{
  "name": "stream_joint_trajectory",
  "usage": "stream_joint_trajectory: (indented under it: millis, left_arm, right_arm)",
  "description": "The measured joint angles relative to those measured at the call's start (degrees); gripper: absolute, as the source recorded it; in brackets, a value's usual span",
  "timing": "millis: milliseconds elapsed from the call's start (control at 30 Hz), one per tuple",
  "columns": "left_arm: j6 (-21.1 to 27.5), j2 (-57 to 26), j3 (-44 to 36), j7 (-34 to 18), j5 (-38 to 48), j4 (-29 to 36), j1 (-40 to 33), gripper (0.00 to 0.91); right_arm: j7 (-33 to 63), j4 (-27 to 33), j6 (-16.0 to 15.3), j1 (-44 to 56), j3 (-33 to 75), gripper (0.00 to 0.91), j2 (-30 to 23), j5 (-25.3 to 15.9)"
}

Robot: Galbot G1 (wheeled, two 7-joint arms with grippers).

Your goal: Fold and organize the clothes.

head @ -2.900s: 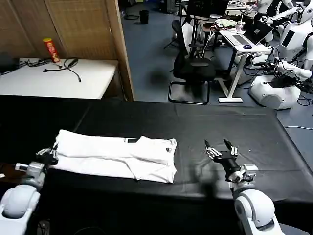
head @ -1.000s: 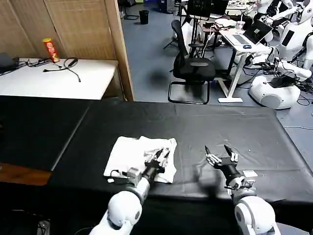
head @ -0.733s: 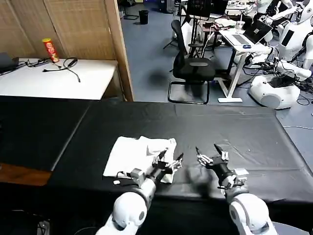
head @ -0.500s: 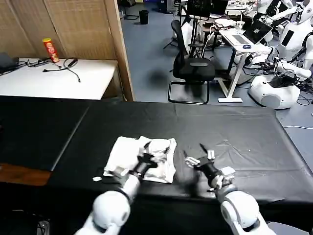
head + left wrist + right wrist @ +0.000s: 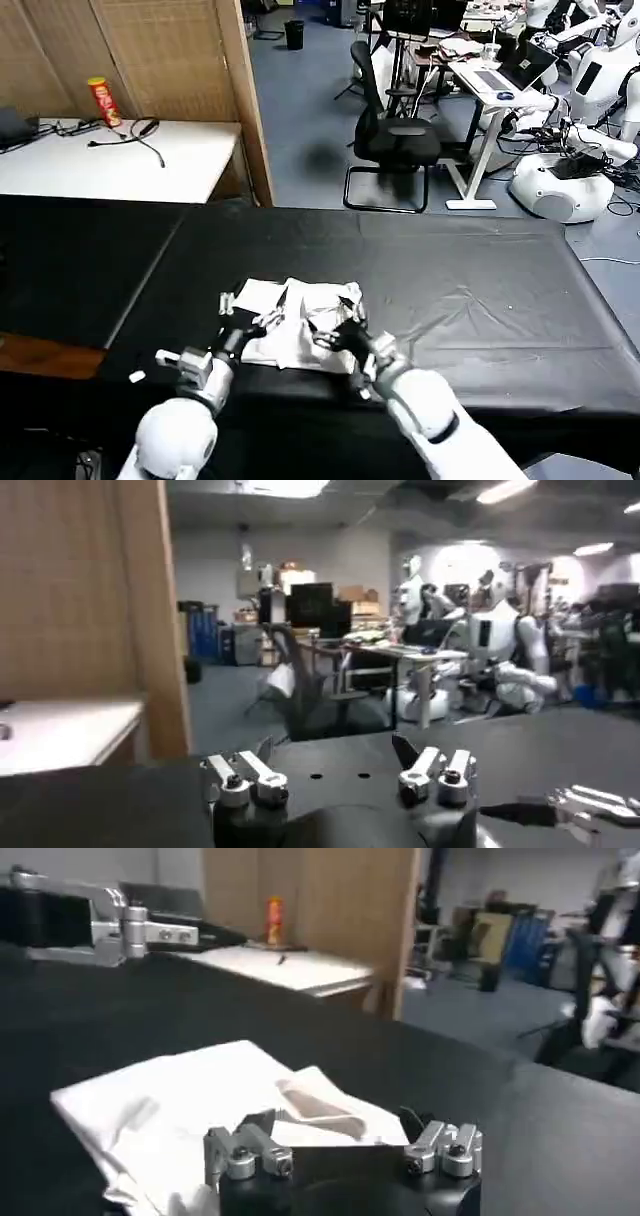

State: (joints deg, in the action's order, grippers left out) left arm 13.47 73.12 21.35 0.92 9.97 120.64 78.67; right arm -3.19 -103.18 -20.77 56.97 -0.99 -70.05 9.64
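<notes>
Head view: both released end effectors, left (image 5: 243,322) and right (image 5: 335,318), partly cover folded T-shirt (image 5: 290,345)

White T-shirt (image 5: 290,320), folded, rumpled

Left hand (image 5: 240,325) fingers spread, right hand (image 5: 335,328) fingers spread, left raised, right low, close together.

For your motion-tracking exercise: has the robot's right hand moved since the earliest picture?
Yes. The right hand has swung toward the robot's left across the black table, from bare cloth to the near right edge of the folded T-shirt.
</notes>
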Motion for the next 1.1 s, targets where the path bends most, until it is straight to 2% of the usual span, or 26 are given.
stream_joint_trajectory:
  millis: [133, 267, 433, 633, 767, 900, 1100]
  left_arm:
    - [-0.73, 0.07, 0.89, 0.01, -0.44, -0.44, 1.35, 0.878]
    - [-1.26, 0.35, 1.17, 0.03, -0.41, -1.11, 1.74, 0.878]
    - [-1.57, 0.73, 1.08, 0.06, 0.71, -2.62, 1.2, 0.878]
    - [-2.94, 0.67, 1.49, 0.23, 3.66, -5.5, 0.14, 0.878]
    - [-3.95, 0.64, 2.85, 1.11, 7.32, -8.49, -0.82, 0.878]
    - [-2.78, 0.11, 4.55, 1.68, 12.53, -11.93, -1.6, 0.878]
    - [-1.3, -0.61, 7.67, 1.9, 20.8, -16.11, -2.67, 0.878]
  right_arm:
    - [1.94, 2.76, -1.85, -1.37, -0.2, 0.878, -2.0, -1.54]
    - [3.65, 2.85, -2.09, -0.62, 1.79, 0.878, -3.57, -1.76]
    - [6.73, 0.76, -0.52, 2.65, 8.02, 0.878, -4.7, -5.41]
    - [8.64, -3.84, -1.71, 7.78, 15.02, 0.878, -5.45, -6.92]
    - [7.13, -7.51, -1.41, 10.99, 19.51, 0.878, -4.96, -4.57]
    - [5.47, -10.68, 0.71, 14.11, 23.2, 0.878, -4.11, -2.58]
    - [4.53, -12.94, 2.98, 18.01, 25.61, 0.878, -4.43, -2.47]
